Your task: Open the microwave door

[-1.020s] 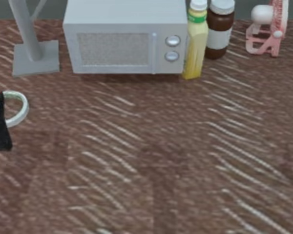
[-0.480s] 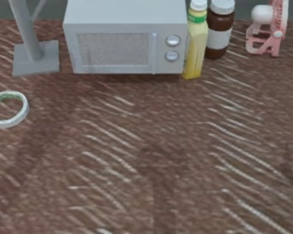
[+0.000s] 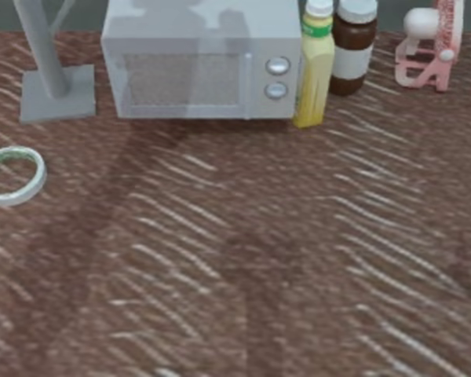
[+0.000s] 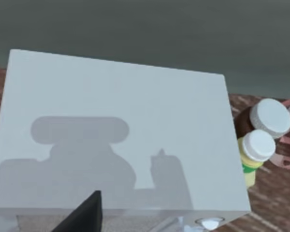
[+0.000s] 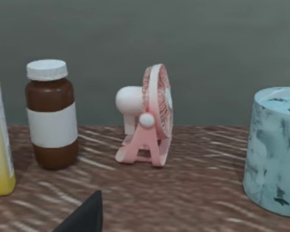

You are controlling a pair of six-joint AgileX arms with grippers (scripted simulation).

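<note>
The table point(image 3: 259, 259) stretches wide and brown, and at its far edge, left of centre, sits the microwave point(image 3: 200, 59), box square to us, the microwave door point(image 3: 180, 78) flat and fully closed across the front with its mesh window facing out. Here's the change: a second ago a dark bit of the left arm showed at the table's left edge by the tape ring point(image 3: 14, 174); half a second ago it was gone from the top view, and now a broad shadow falls across the oven's top and door. The left wrist view agrees, looking straight down on the microwave's lid with one dark fingertip of the left gripper point(image 4: 84, 215) at the frame's edge, above the front lip. I'd say the approach is on, with no contact yet. Whether its fingers are spread or closed, I cannot tell. The right gripper point(image 5: 84, 215) idles well back from the brown jar point(image 5: 51, 113) and pink fan point(image 5: 147, 118).
</note>
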